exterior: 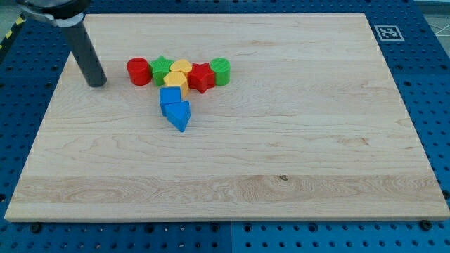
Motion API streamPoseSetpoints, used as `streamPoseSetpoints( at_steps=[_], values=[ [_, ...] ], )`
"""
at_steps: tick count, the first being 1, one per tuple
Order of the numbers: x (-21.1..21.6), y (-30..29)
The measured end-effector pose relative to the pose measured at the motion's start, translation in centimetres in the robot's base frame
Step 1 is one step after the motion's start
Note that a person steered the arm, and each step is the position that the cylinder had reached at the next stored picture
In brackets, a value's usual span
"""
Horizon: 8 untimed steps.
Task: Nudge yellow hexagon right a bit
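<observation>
Yellow hexagon (pixel 176 79) sits in the cluster of blocks near the view's upper left of the wooden board (pixel 281 140), touching a second yellow block (pixel 181 67) just above it, whose shape I cannot make out for certain. To its right, pressed against it, lies the red star (pixel 202 77), and beyond that the green cylinder (pixel 220 71). To the upper left of the hexagon is the green star (pixel 162 69), with the red cylinder (pixel 138 72) beside that on the view's left. Directly below the hexagon a blue cube (pixel 169 97) touches it, and a blue triangular block (pixel 178 114) follows just under the cube. My tip (pixel 98 84) rests on the board to the view's left of the whole row, apart from the red cylinder and well apart from the hexagon; it is a bare rod that has hold of nothing and touches no block. A blue pegboard (pixel 429 84) surrounds the board.
</observation>
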State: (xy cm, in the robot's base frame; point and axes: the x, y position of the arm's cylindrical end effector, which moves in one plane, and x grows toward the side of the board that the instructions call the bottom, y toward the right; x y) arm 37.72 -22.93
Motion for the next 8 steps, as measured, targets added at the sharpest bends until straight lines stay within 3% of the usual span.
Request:
streamPoseSetpoints(
  at_steps=[2, 5, 8],
  values=[
    [-3.0, 0.5],
    [1.8, 3.4],
    [2.9, 7.9]
  ],
)
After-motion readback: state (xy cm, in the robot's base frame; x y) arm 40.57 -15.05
